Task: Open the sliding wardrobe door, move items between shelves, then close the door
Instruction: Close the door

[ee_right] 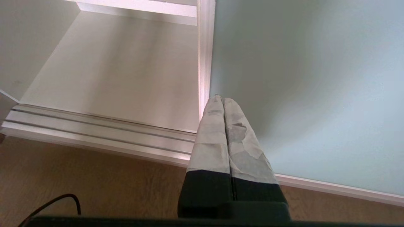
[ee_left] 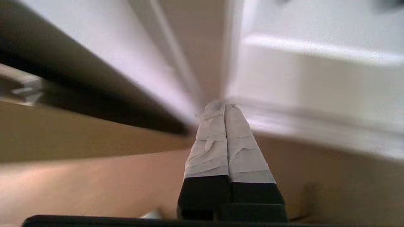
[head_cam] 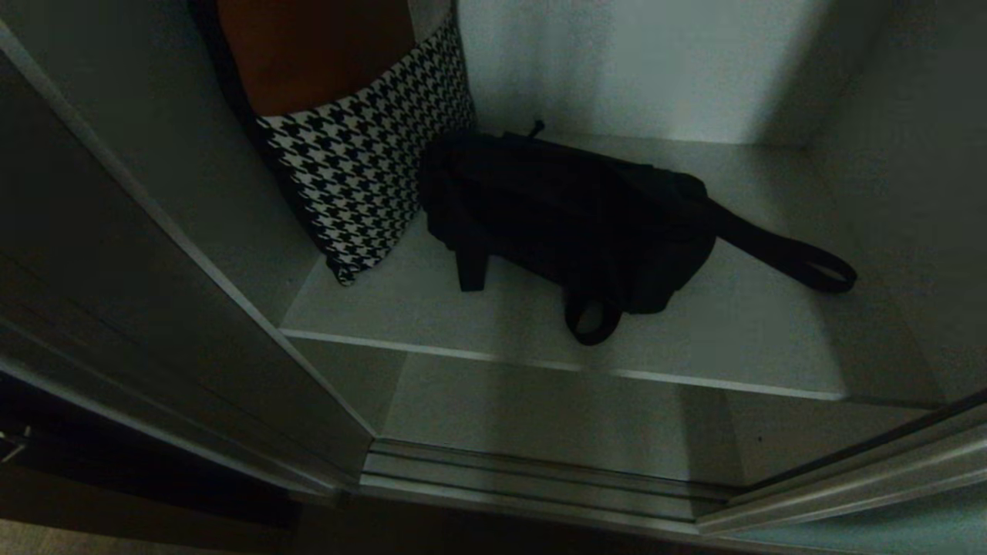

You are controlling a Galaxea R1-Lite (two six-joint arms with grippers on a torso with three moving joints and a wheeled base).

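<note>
Beside the houndstooth cushion (head_cam: 362,169), the black bag (head_cam: 570,223) blurs into shadow.

Left claw (ee_left: 225,104) and right claw (ee_right: 222,97), both fingers pressed together.

Head camera looks down into wardrobe – both wrist cameras low near floor, sharing bottom door track (ee_right: 94,126).

Cut off and blurred

The houndstooth cushion (head_cam: 370,169) and its orange-brown panel run past the head view's top edge; the left wrist view's wardrobe surroundings are smeared by blur.
</note>
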